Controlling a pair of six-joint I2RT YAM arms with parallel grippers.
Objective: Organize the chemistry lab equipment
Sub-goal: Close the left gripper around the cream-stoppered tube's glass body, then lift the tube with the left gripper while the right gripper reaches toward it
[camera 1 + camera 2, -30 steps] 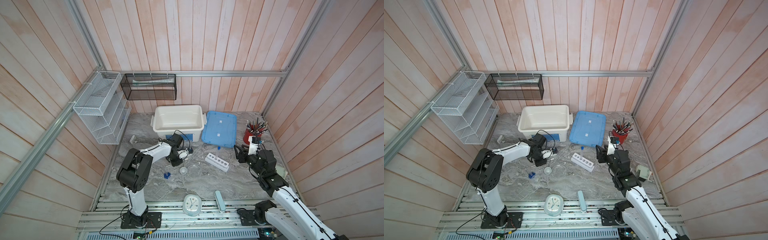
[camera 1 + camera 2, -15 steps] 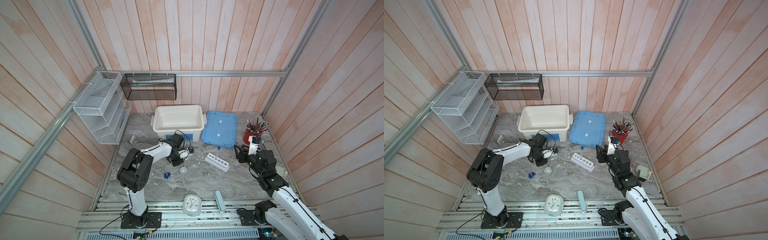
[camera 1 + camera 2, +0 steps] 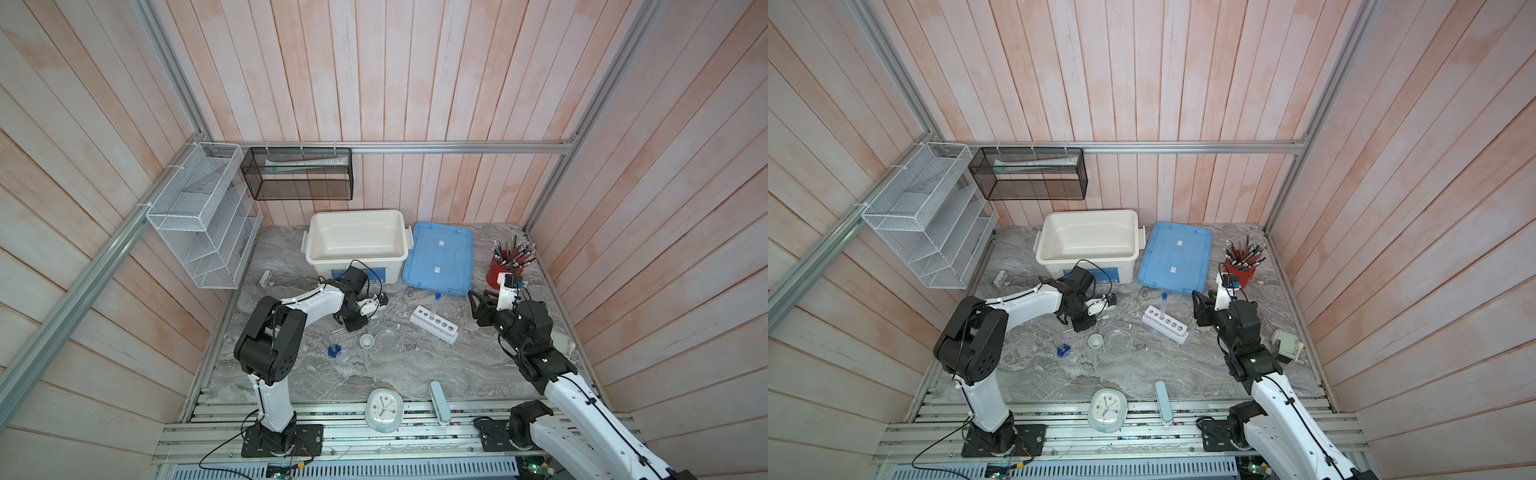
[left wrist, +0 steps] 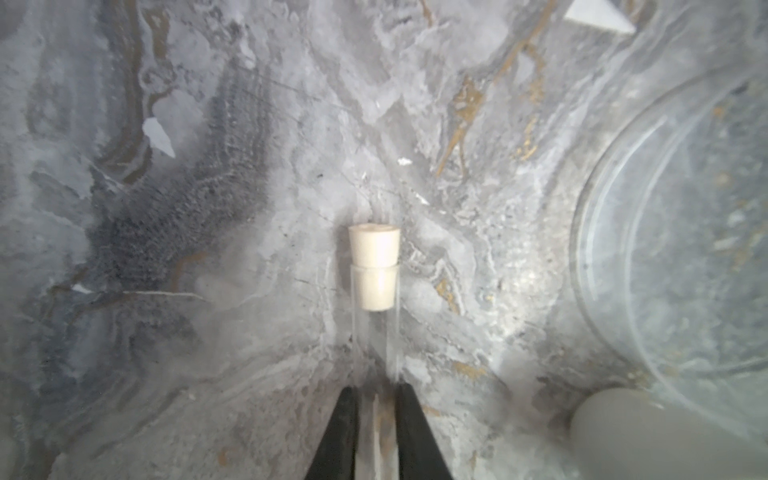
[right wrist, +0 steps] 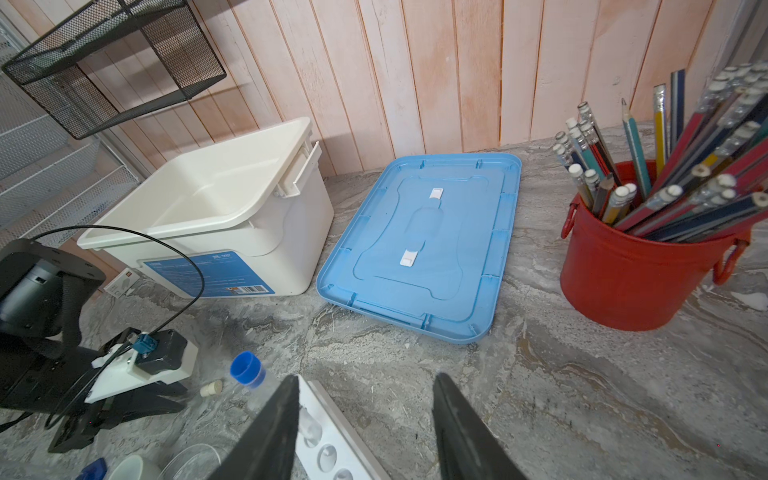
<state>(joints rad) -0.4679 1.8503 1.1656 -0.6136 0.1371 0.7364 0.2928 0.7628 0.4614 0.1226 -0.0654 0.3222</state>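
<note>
The rack (image 3: 434,325) lies slantwise on the worktop (image 3: 415,374). The blue-cap tube (image 3: 435,305) stands upright in the third hole from its far end.

The right claw (image 5: 365,378) hovers just to the right of that far end. It is released, with its fingers (image 5: 270,432) wide apart over the rack's corner and bare worktop.

Well to the left of the rack in both top views, the left claw (image 4: 376,411) is down at the worktop and clenched on the white-cap tube (image 4: 374,270). In the left wrist view its two black fingers (image 4: 415,436) press against either side of the clear tube, and the capped end sticks out ahead of them. Whether the tube rests on the worktop or sits just clear of it cannot be told.

The petri dish (image 3: 388,342) sits near the rack, to its left and a little nearer the front. The white dish (image 3: 366,340) is just beside the petri dish, on the side away from the rack. The vessel (image 3: 333,351), with its blue hexagonal base, is farther from the rack still.

Behind the rack stand the white bin (image 3: 356,243) and, flat on the worktop, the blue lid (image 3: 439,257). The red cup (image 3: 500,272) of pens is behind the rack and to its right. The clock (image 3: 384,410) is in front of the rack, at the worktop's front edge.
</note>
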